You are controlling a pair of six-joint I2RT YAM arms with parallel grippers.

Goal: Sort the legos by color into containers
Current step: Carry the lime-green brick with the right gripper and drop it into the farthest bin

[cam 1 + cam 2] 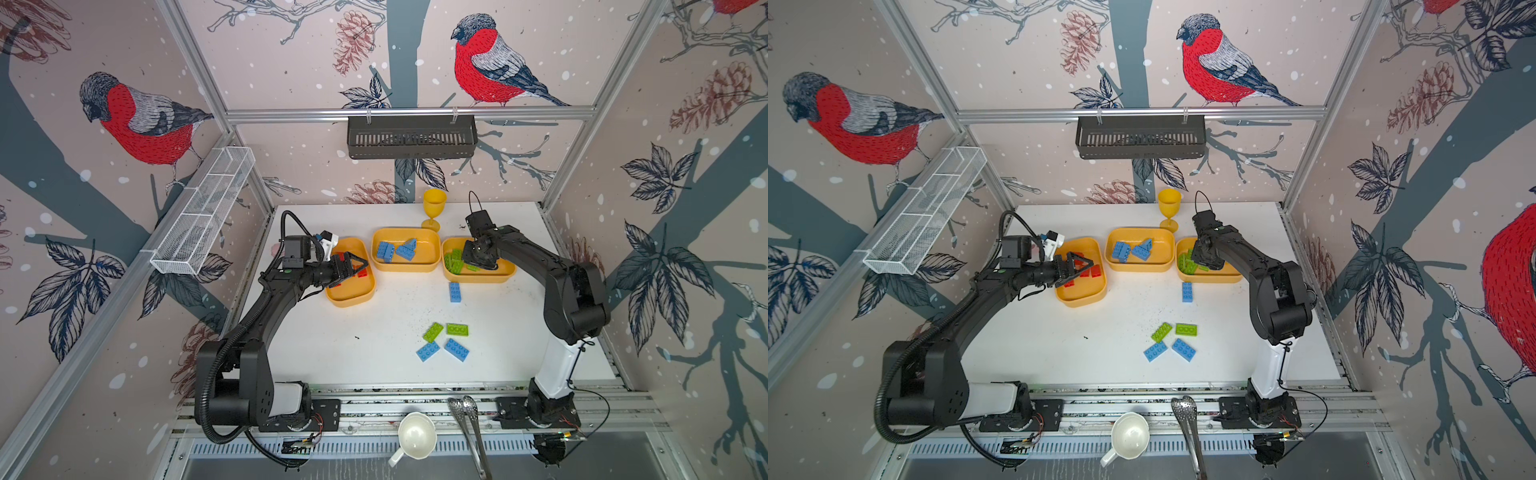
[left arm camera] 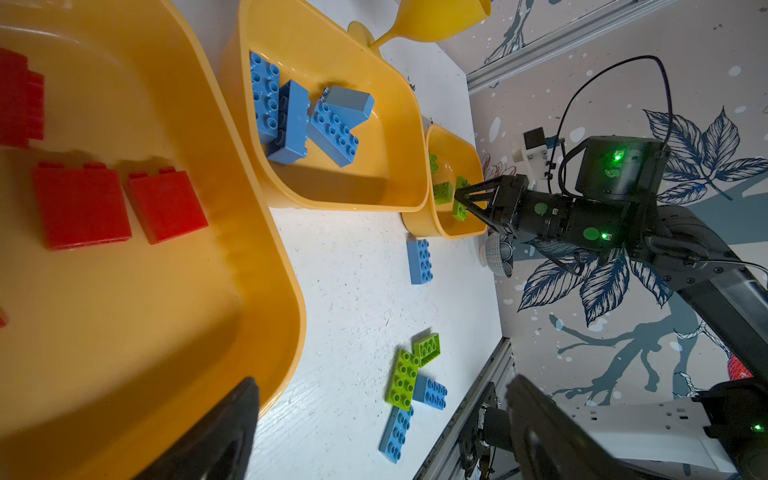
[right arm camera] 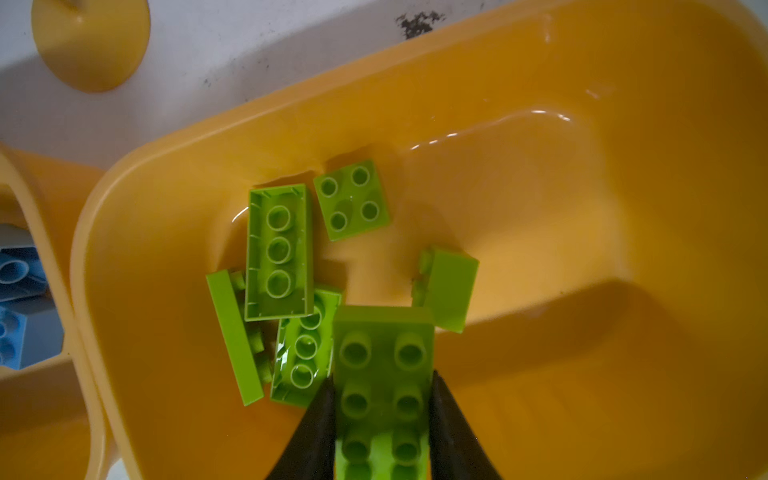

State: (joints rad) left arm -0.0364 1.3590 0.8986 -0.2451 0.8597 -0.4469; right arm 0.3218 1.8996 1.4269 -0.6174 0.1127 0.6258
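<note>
Three yellow-orange containers stand in a row. The left one (image 1: 353,301) holds red legos (image 2: 81,205), the middle one (image 1: 405,267) blue legos (image 1: 390,250), the right one (image 1: 478,277) several green legos (image 3: 278,249). My left gripper (image 1: 359,264) hangs open and empty over the red container; its fingers (image 2: 224,432) stand wide apart. My right gripper (image 3: 382,399) is shut on an oblong green lego (image 3: 382,353), held just above the green pile. Loose on the table lie a blue lego (image 1: 454,291), two green legos (image 1: 433,332) (image 1: 457,329) and two more blue legos (image 1: 428,351) (image 1: 456,349).
A yellow goblet (image 1: 433,208) stands behind the middle and right containers. A white mesh basket (image 1: 203,212) hangs on the left wall and a black basket (image 1: 411,137) on the back rail. A white cup (image 1: 415,434) and metal tongs (image 1: 469,415) lie beyond the front edge.
</note>
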